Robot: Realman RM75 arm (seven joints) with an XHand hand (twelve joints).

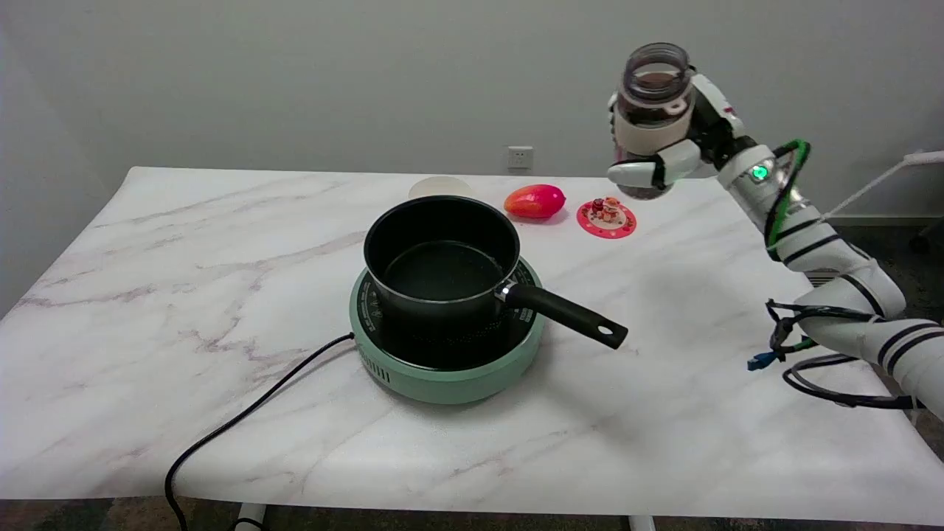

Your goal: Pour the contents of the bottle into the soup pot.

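Gripping the bottle point(653, 110) upright in the air, your right hand point(675, 151) held it well to the right of the pot point(441, 258), above the table's point(147, 295) far right side. The open-topped bottle held dark contents; the pot sat on the green cooker point(450, 369), its inside looking bare.

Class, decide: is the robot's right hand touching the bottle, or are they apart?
Touching. The head view shows the right hand wrapped around the bottle, its fingers pressed against the bottle's side, holding it upright in the air.
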